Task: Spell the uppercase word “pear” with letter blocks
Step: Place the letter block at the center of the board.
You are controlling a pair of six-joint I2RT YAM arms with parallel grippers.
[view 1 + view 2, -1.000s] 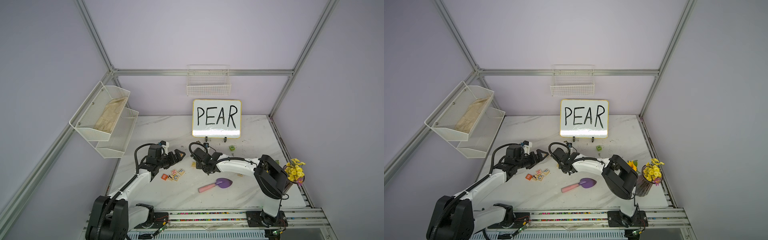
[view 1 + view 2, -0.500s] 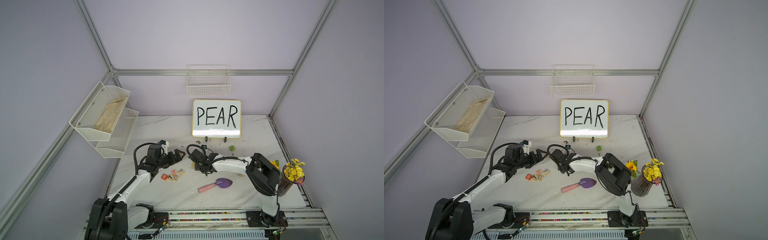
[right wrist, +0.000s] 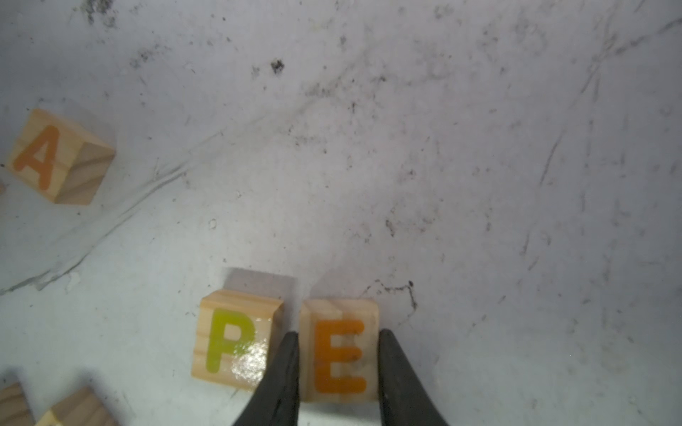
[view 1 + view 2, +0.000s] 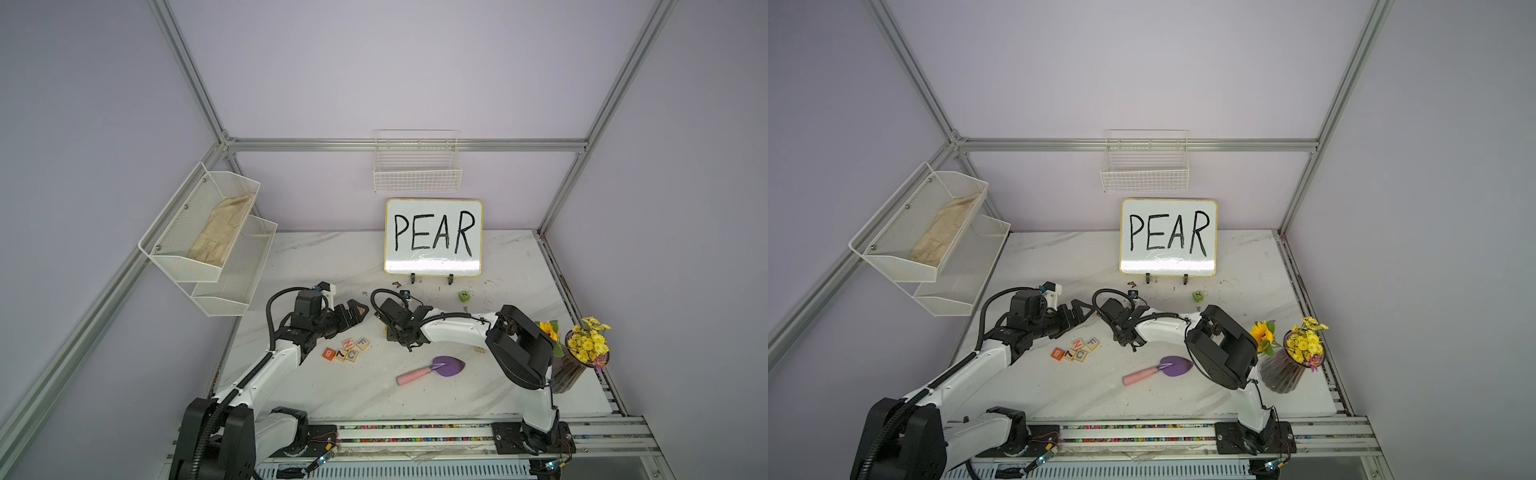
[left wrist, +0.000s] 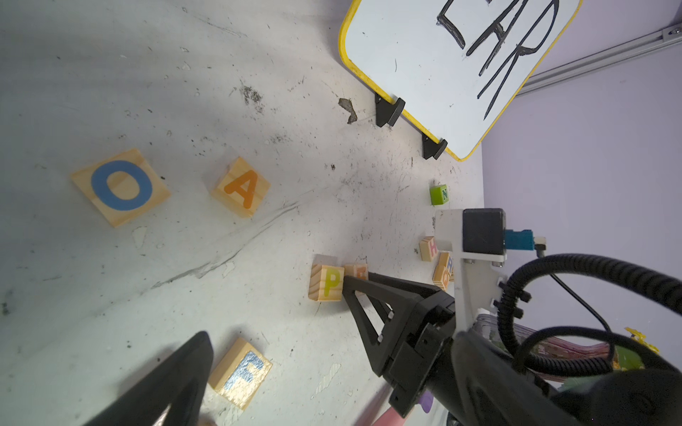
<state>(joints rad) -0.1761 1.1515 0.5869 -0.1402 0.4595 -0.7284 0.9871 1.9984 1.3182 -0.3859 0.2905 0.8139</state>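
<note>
At bottom centre the right pincer (image 3: 338, 333) squeezes the E block (image 3: 339, 369), seemingly light, stiff wood, by opposite flat sides; the left pincer (image 4: 355, 313) gapes wide.

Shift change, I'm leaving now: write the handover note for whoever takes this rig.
Right hand shut on the E block, beside the P block, narrow gap, reading P-E.
Left hand open, empty.
A block lies apart, near the O block.
R block not made out in any view.
Done: P, E lined up. Left: release E, add A, then R.
</note>
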